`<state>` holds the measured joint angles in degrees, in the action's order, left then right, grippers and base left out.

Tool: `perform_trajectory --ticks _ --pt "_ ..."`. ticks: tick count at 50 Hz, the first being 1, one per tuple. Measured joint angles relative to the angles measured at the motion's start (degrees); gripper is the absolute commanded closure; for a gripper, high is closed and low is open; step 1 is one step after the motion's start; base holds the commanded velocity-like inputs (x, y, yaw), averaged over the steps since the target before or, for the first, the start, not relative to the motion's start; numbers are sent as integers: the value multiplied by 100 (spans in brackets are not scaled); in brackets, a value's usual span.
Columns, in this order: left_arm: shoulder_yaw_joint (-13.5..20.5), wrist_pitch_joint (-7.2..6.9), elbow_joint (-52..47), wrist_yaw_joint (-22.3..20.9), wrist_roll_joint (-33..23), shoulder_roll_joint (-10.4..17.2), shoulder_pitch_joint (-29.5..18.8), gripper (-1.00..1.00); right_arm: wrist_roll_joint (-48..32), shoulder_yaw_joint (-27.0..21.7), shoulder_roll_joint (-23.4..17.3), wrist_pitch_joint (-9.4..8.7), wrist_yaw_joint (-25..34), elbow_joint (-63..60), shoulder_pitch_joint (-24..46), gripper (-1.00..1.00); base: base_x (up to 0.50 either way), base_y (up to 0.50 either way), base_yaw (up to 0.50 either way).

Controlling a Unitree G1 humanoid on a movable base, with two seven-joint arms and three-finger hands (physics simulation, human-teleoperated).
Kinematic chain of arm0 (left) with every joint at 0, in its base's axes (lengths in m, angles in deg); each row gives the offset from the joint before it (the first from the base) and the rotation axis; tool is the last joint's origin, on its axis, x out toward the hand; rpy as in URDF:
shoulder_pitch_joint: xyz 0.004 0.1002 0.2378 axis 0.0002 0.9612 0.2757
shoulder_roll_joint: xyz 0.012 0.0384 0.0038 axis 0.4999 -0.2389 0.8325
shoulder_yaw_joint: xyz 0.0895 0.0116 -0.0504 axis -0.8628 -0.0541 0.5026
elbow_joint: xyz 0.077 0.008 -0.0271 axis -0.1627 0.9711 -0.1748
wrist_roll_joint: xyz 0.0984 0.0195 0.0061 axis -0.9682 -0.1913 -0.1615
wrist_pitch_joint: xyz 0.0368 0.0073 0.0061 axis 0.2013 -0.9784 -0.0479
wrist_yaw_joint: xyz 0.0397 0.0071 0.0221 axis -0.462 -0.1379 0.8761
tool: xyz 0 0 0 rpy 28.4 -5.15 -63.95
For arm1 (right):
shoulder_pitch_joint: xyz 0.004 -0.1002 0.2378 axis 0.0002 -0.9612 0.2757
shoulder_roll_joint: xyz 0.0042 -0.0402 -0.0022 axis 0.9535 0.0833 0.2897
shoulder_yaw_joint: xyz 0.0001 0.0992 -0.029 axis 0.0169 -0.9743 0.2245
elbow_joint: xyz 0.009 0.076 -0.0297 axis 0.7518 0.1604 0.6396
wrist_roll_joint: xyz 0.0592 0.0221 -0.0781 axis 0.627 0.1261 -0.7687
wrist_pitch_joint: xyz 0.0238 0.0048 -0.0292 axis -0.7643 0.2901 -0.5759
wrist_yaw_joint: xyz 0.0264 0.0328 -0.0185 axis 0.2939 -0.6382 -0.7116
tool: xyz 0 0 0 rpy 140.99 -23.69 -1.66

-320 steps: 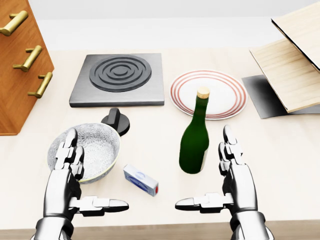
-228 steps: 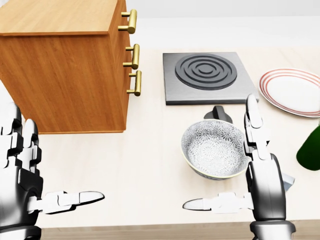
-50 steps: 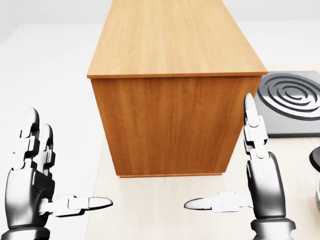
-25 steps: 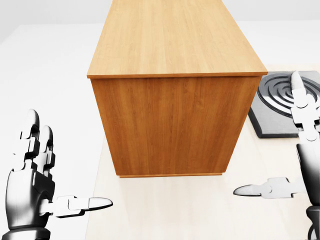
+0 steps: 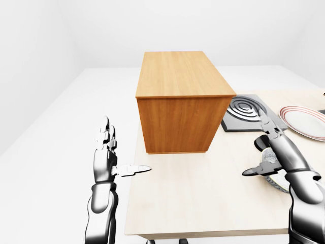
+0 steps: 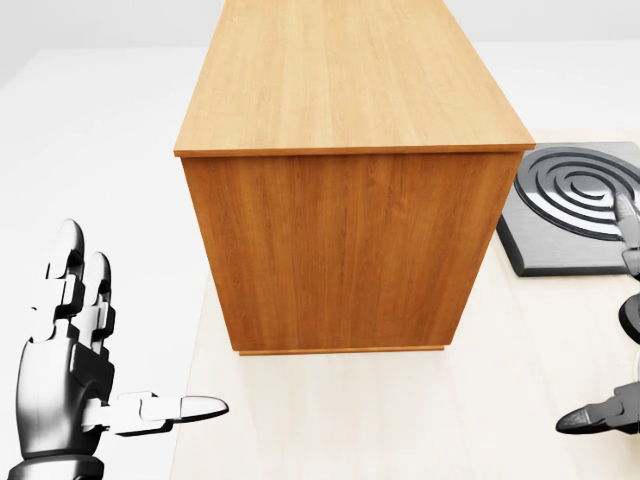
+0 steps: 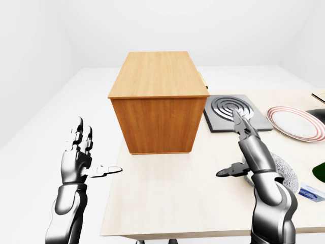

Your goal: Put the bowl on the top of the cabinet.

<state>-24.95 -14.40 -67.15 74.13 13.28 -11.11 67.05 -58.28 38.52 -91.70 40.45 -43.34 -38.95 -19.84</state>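
Right-eye view, largest first: pale wood table [image 7: 177,203] running off to the right, with the cabinet [image 7: 155,101] standing on its left end, a plain orange-brown wood box, flat top bare, blank side panel toward the camera, a brass handle just showing at its right edge. To the cabinet's right lies a dark square burner plate [image 7: 231,112] with raised rings, then a white plate [image 7: 297,124] with red rim bands. Bowl [image 7: 280,173] sits on the table at the right, well apart from the cabinet and lower in view than the burner; grey-white patterned inside, pale rim, only its left part hidden behind the right hand. Right hand [image 7: 242,152] is spread wide, fingers up, thumb out to the left, standing just beside the bowl's left edge; contact cannot be judged. Left hand [image 7: 81,160] hangs off the table's left edge over white floor, likewise spread, thumb pointing right, holding nothing. Small blue-white box [image 7: 311,193] near the right margin.
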Motion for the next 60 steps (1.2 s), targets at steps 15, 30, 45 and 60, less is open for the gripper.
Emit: perform_trajectory --ticks 15,30,45,60 --pt "5 0 74 2 20 4 -37 -100 -477 -436 -394 33 327 549 31 -100 0 0 0" --pt "-17 0 66 -17 20 3 -20 -100 -725 -737 -786 230 216 1401 25 -100 0 0 0" --pt "-29 0 71 -31 23 3 -20 -100 -911 -643 -948 472 -113 2253 -17 -100 0 0 0" --pt "-34 0 91 -31 25 2 -26 -100 -983 -439 -1074 515 -453 3053 -45 -100 0 0 0"
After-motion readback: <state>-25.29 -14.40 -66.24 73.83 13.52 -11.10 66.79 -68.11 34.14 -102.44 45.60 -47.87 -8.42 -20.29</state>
